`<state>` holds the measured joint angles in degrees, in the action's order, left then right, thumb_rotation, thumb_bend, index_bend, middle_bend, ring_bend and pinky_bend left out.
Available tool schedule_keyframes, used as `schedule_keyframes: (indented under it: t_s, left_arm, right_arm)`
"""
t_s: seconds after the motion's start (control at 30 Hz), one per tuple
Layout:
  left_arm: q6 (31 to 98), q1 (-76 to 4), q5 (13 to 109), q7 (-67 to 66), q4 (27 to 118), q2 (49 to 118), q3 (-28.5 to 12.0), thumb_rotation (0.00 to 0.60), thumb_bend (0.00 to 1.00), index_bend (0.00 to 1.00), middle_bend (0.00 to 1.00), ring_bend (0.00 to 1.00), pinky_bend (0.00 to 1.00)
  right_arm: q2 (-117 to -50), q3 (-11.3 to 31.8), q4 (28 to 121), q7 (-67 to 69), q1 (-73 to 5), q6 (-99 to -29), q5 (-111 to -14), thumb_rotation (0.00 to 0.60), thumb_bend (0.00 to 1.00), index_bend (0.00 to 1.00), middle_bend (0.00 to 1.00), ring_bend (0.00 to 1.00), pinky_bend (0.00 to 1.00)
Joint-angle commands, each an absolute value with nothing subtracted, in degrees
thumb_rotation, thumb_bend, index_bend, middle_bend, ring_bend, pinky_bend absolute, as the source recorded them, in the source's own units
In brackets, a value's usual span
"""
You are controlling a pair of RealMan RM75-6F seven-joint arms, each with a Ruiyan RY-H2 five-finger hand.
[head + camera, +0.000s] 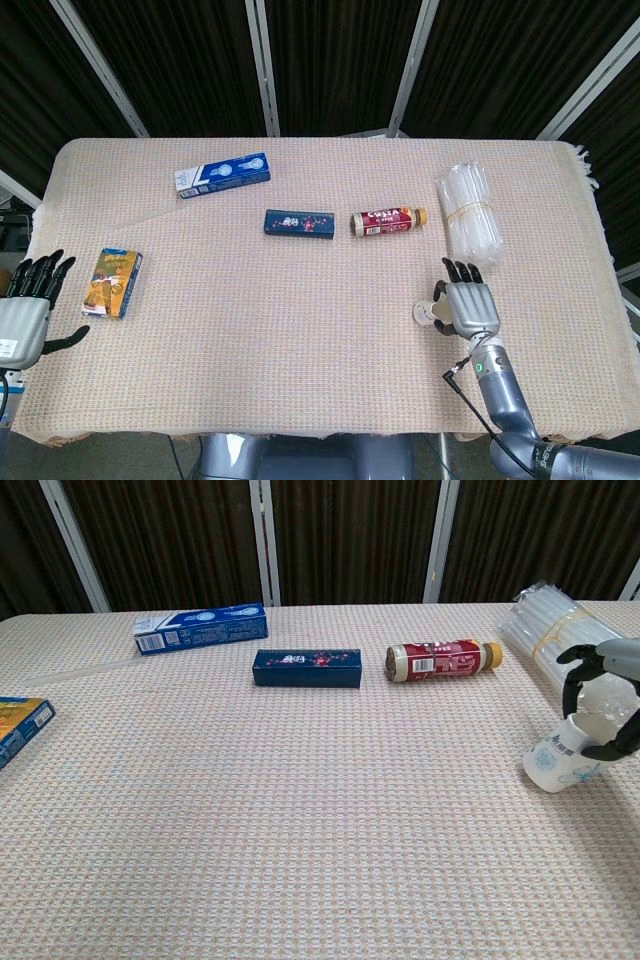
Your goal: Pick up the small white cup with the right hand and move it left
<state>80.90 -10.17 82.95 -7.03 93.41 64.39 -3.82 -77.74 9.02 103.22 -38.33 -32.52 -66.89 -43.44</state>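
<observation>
While the head view looks down on the scene, these lines list what it shows:
Surface: a wide surface (300,330) under a beige woven cloth.
Right robot hand: the right robot hand (467,303) sits near the right front of the surface, its fingers wrapped around the small white cup (430,312).
Cup position: the cup pokes out to the left of the hand, in front of the bundle of clear tubes (470,212).
Left robot hand: the left robot hand (24,312) hangs off the left edge with fingers spread, grasping nothing.
Other items: an orange and blue box (112,282) lies at the left, a blue and white box (223,175) towards the back, a dark blue box (299,223) mid-surface, and a red bottle (387,220) on its side just right of it.

Chest view, level with the cloth:
Right robot hand: dark fingers of the right robot hand (607,705) clasp the small white cup (560,761) at the far right edge.
Cup position: it is tilted, base pointing down-left; whether it touches the cloth is unclear.
Behind it: the bundle of clear tubes (550,635).
Other items: the red bottle (442,659), the dark blue box (307,668), the blue and white box (201,627), and a corner of the orange and blue box (20,726) at the left edge.
</observation>
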Motion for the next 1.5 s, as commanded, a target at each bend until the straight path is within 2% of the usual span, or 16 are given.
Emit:
schedule_keyframes:
  t_s: [0.03,0.23,0.4,0.53,0.7,0.87,1.03,1.37,1.5]
  left_arm:
    - [80.93,-10.16,82.93,-7.04,93.43,64.40,-3.82,0.600,0.11,0.00,0.00,0.00,0.00]
    - [80.95,-10.16,82.94,-7.07,93.42,64.42,-3.82,0.600,0.11,0.00,0.00,0.00,0.00]
    - [80.98,-10.14,82.96,-7.01,93.38,64.44,-3.81,0.600,0.11,0.00,0.00,0.00,0.00]
    - [80.98,-10.16,82.97,-7.03,93.40,64.44,-3.82,0.600,0.11,0.00,0.00,0.00,0.00]
    - [81.02,-10.13,83.00,-6.92,93.38,64.45,-3.79,0.600,0.11,0.00,0.00,0.00,0.00]
    - [80.99,-10.13,83.04,-6.72,93.33,64.43,-3.78,0.600,0.11,0.00,0.00,0.00,0.00]
    - [80.86,-10.20,83.05,-6.49,93.32,64.37,-3.78,0.600,0.11,0.00,0.00,0.00,0.00]
    - [80.80,-10.24,82.99,-6.54,93.38,64.36,-3.80,0.600,0.11,0.00,0.00,0.00,0.00]
    - [80.78,-10.26,82.94,-6.67,93.42,64.39,-3.82,0.600,0.11,0.00,0.00,0.00,0.00]
  right_arm:
    - [-77.72,8.41,101.93,-39.11,-32.64,-67.40,-42.69,0.600,0.16,0.44,0.00,0.00,0.00]
    - [-77.59,8.17,100.92,-40.56,-32.94,-68.30,-40.18,0.600,0.16,0.41,0.00,0.00,0.00]
    - [-77.31,7.99,100.35,-42.33,-33.26,-68.86,-37.35,0.600,0.15,0.19,0.00,0.00,0.00]
    - [-77.29,7.53,101.17,-43.14,-33.46,-69.68,-37.74,0.600,0.15,0.11,0.00,0.00,0.00]
    - [-78.46,6.46,100.75,-43.50,-33.55,-70.44,-40.10,0.600,0.12,0.19,0.00,0.00,0.00]
    - [-81.41,4.46,97.08,-42.84,-33.27,-71.78,-46.61,0.600,0.09,0.28,0.00,0.00,0.00]
    - [-84.13,2.97,92.81,-42.76,-33.00,-72.52,-51.29,0.600,0.07,0.32,0.00,0.00,0.00]
    - [-87.92,3.70,85.58,-42.05,-32.55,-70.70,-51.27,0.600,0.07,0.36,0.00,0.00,0.00]
    - [-88.94,4.02,83.26,-41.86,-32.32,-70.90,-52.27,0.600,0.08,0.40,0.00,0.00,0.00]
